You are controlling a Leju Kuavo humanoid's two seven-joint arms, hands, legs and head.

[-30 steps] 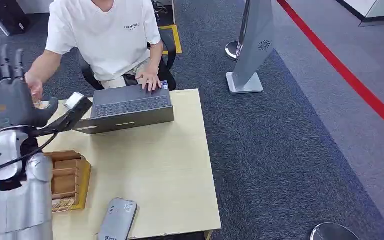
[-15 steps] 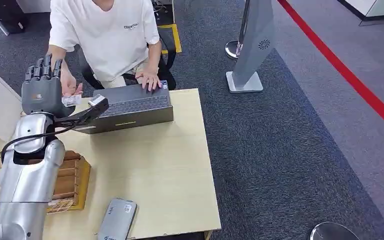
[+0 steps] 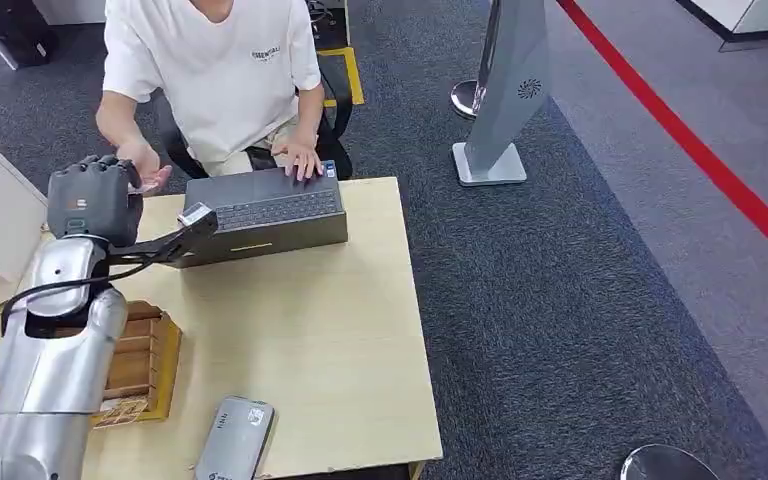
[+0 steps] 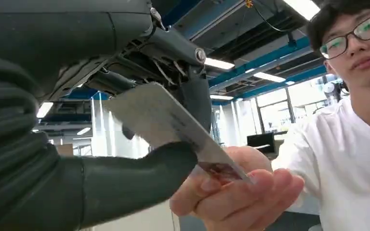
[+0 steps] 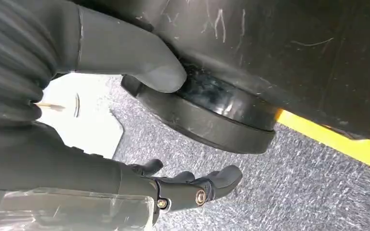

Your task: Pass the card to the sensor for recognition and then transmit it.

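Observation:
My left hand (image 3: 93, 200) is raised over the table's far left corner, just in front of a seated person's outstretched hand (image 3: 147, 172). In the left wrist view its thumb (image 4: 125, 183) pins a pale card (image 4: 166, 120) against the dark fingers. The card's far end lies on the person's fingers (image 4: 241, 197), which touch it from below. A grey card reader (image 3: 235, 440) lies flat at the table's near edge. My right hand (image 5: 173, 190) hangs low over grey carpet, fingers apart and holding nothing.
A person in a white T-shirt (image 3: 215, 70) sits behind the beige table (image 3: 330, 330), their other hand on a dark laptop (image 3: 260, 212). A wooden card rack (image 3: 138, 362) stands at the left edge. A grey floor stand (image 3: 505, 90) rises at the right.
My left hand swung right and forward from high at the left toward the person. Its upright fingers have tipped away, and the person's hand has come under the card.

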